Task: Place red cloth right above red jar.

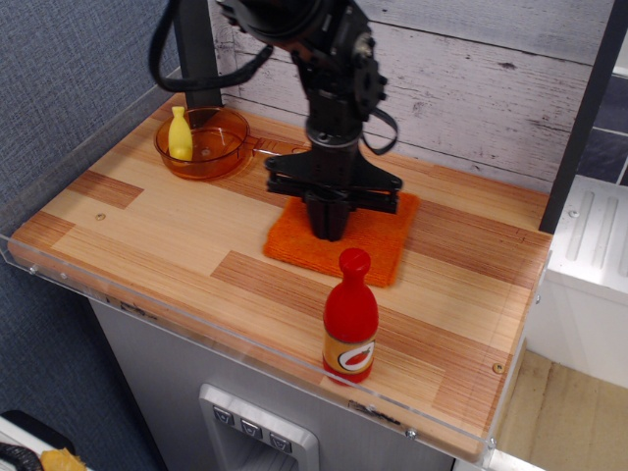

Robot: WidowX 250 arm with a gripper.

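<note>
Wooden counter (147, 231): striped light and dark planks, clear plastic lip along the front and left edges, grey board wall along the back edge; serves as bearing surface for all items below. Black robot arm (329, 59): reaching down from the back-left, wrist vertical over the middle of the counter, so posed as to press straight down on the fabric. Gripper (331, 232): fingers drawn close together and planted on the cloth at its centre, apparently pinching a fold of it; actual bite on the fabric hidden by the finger bodies, hence judged, not seen. Red cloth (378, 247): flat, orange-red, knitted texture, lying mid-counter slightly toward the back edge, one side facing the front edge; near border just behind the jar's cap in this view, whether touching not clear; position judged close to the wanted spot directly behind the jar, release seemingly the step left. Orange see-through pan (208, 145): back-left corner, handle pointing toward the cloth, well apart from the work. Red jar (350, 319): upright near the front edge, right of centre, round cap, orange-yellow label; untouched, acting as reference mark. Yellow bottle-shaped toy (180, 134): standing inside the pan at its left side.
</note>
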